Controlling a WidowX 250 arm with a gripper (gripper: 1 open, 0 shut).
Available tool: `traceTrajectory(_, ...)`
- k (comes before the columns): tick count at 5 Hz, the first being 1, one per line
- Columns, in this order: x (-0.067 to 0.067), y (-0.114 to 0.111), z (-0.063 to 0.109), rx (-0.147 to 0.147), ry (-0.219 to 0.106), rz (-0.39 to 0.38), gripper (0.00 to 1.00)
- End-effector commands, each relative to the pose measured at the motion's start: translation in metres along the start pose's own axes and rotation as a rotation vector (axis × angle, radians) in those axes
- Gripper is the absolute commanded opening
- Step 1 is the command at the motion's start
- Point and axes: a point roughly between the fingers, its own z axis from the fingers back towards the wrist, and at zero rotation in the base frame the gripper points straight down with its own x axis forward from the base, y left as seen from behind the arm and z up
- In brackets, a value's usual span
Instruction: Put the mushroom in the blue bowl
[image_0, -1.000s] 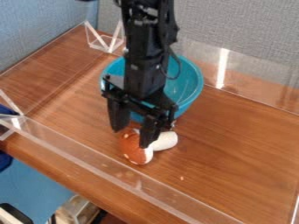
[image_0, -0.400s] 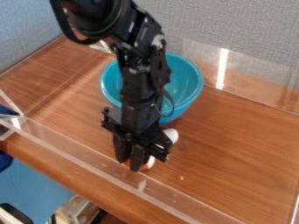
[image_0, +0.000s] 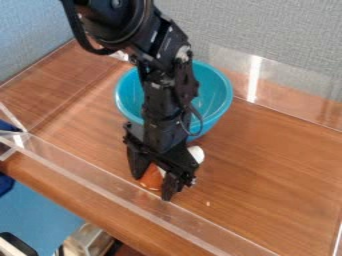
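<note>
The mushroom lies on its side on the wooden table, just in front of the blue bowl. Its white stem pokes out to the right and a bit of orange cap shows between the fingers. My gripper points straight down, low over the table, and stands open with a finger on either side of the cap. I cannot tell whether the fingers touch the mushroom. The arm hides the bowl's middle and most of the cap. The bowl looks empty where it shows.
A clear plastic wall runs along the table's front edge, close to the gripper, with more clear panels at the back. A blue object sits at the left edge. Bare wood lies to the right.
The gripper has sunk to the table over the mushroom, and its fingers now stand wider apart than half a second ago. The mushroom and bowl have stayed put.
</note>
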Motion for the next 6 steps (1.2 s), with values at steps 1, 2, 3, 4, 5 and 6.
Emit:
traceTrajectory(1, 0.002, 0.013, -0.002, 0.004, -0.017, -0.070, 0.00)
traceTrajectory(2, 0.004, 0.035, -0.002, 0.010, -0.033, -0.094, 0.00)
traceTrajectory(3, 0.007, 0.047, -0.008, 0.022, -0.053, -0.113, 0.00)
traceTrajectory(4, 0.005, 0.053, -0.013, 0.025, -0.062, -0.127, 0.00)
traceTrajectory(5, 0.001, 0.056, -0.016, 0.026, -0.069, -0.145, 0.00)
traceTrajectory(6, -0.005, 0.060, -0.017, 0.030, -0.073, -0.122, 0.00)
